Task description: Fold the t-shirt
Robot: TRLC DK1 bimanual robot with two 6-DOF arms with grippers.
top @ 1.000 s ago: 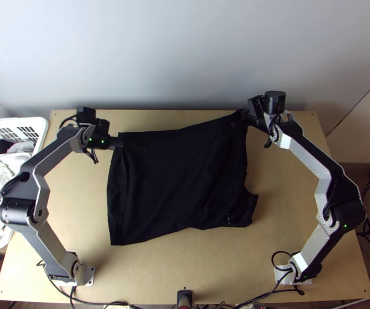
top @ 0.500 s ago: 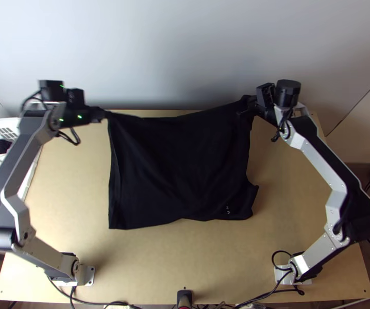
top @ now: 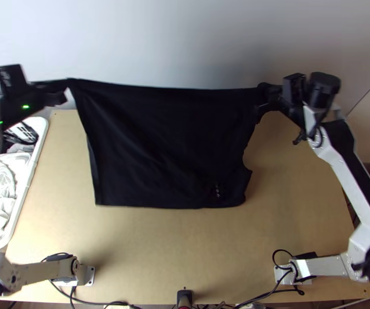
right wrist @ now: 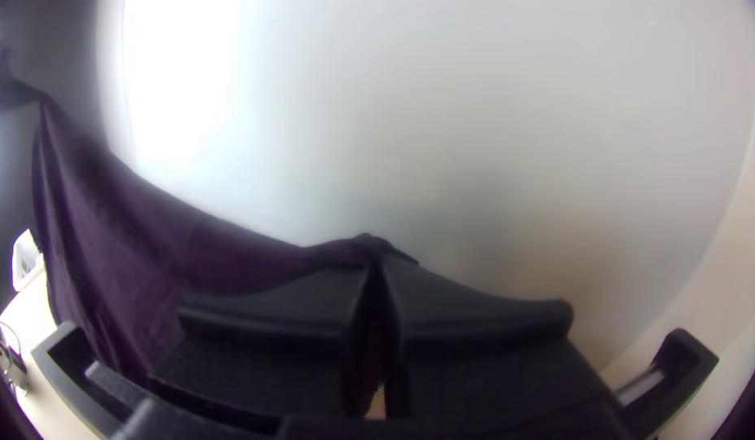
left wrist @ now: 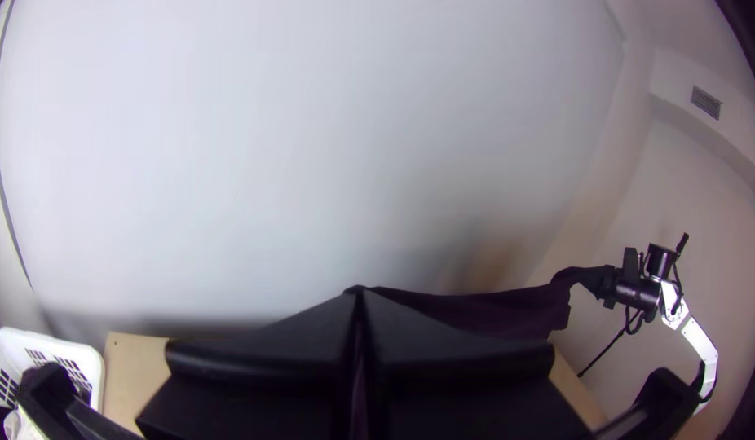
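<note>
In the top view the black t-shirt hangs stretched between both grippers, its top edge raised and nearly straight, its lower edge toward the table's middle. My left gripper is shut on its upper left corner; my right gripper is shut on its upper right corner. The left wrist view has the left gripper closed on dark cloth, which runs to the other arm. In the right wrist view the right gripper pinches the cloth, which slopes off toward the left arm.
A white basket holding white and dark clothes stands at the table's left edge. Behind the table rises a pale wall. The wooden table lies bare in front of the cloth, with cables along its near edge.
Both grippers have risen and spread apart, the left one much farther to the left. The shirt's top edge has gone up and been pulled wider, and its lower edge has drawn away from the near side.
</note>
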